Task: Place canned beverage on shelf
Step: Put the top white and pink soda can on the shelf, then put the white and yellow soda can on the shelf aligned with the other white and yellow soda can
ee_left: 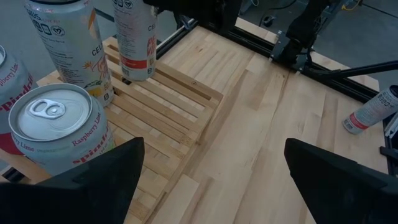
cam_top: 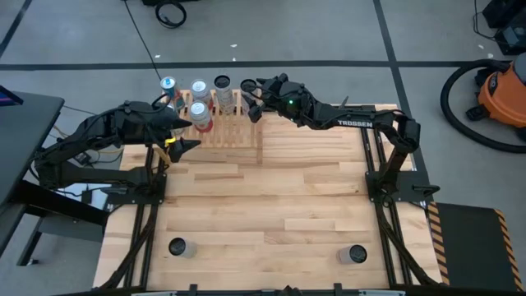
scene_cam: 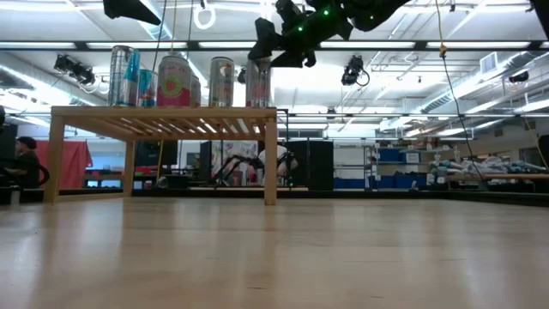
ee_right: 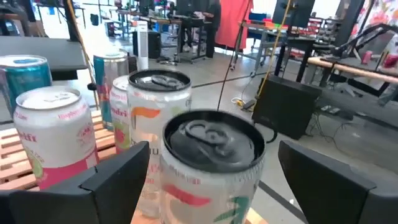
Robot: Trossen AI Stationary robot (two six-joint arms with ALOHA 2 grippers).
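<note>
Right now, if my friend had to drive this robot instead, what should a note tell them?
Right gripper: open, above the shelf's right end, straddling the dark-topped can it looks to have just put down.
Left gripper: open, empty, by the shelf's front left.
Shelf: sits at the table's far edge and carries several upright cans.
Spare cans: one near the table's front left, one near the front right.
Done: several cans shelved.
Left: probably lift the right gripper clear, then shelve the two spare cans.
</note>
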